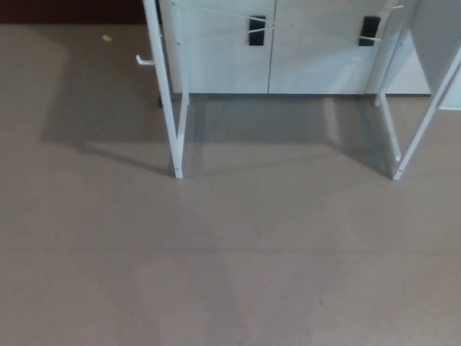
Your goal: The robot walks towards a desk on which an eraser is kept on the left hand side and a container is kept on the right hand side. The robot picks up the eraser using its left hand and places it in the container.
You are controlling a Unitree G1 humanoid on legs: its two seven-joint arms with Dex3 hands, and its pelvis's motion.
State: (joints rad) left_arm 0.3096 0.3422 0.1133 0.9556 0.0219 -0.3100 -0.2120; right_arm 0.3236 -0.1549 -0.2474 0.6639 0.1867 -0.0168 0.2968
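Approach step appears to be running: camera is showing only floor, white desk legs and cabinet; neither robot hand, eraser nor container in view, so walking closer comes next.

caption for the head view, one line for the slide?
Head view: bare floor ahead, white desk legs before a white cabinet; no hands, eraser or container visible.

Head view: no part of the robot's body shows; neither arm nor hand enters the frame.
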